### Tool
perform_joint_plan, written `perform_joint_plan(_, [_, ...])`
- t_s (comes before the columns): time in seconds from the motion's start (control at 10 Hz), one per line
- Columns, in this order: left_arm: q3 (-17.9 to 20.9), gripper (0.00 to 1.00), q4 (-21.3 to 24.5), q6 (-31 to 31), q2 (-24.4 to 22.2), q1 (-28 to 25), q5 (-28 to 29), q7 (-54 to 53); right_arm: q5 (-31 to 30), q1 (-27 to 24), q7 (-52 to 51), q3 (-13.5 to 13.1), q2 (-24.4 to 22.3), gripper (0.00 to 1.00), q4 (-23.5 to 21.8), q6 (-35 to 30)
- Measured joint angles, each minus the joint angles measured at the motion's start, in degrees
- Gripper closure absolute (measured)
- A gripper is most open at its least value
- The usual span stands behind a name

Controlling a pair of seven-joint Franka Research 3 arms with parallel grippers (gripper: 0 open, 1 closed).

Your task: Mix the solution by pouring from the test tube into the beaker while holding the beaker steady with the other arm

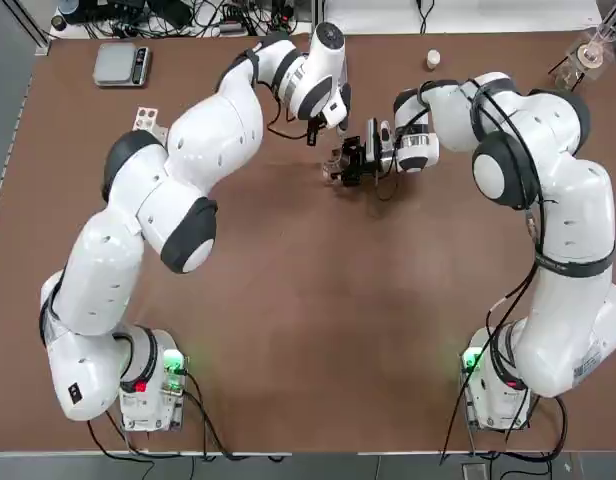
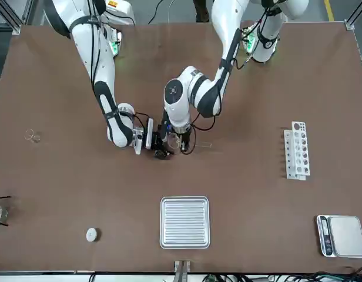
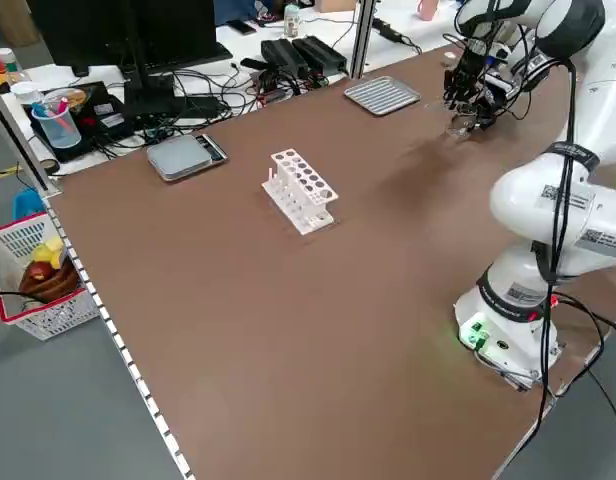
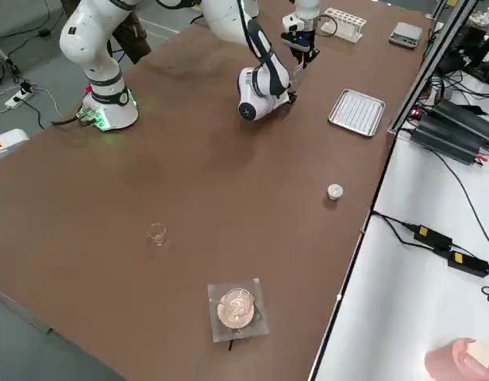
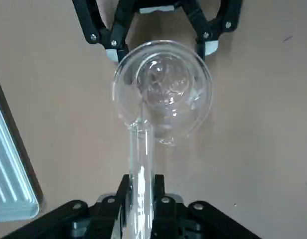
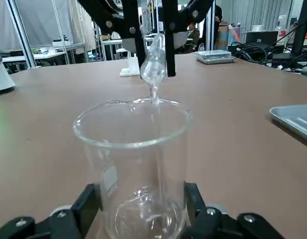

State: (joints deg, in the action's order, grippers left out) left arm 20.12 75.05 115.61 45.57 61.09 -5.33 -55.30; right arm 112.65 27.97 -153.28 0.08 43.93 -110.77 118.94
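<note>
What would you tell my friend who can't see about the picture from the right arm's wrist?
Liquid pours from a tilted glass test tube, held by the left tool, into a clear beaker that the right tool grips. Behind them, a metal tray lies on the brown table.

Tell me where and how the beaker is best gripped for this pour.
Best gripped low on the side walls of the beaker, coming in level from the side, as the right gripper does. Its wall is round and upright, so opposing fingers should seat well, and the open rim stays free for the test tube above.
</note>
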Motion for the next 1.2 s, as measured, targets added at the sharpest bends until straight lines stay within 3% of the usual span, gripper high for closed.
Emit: perform_joint_plan(1.2, [2.52,0.78,-1.45,-1.30,1.09,4.00,4.98,0.01,0.00,0.00,0.00,-0.01,0.00,0.23,0.00,0.00])
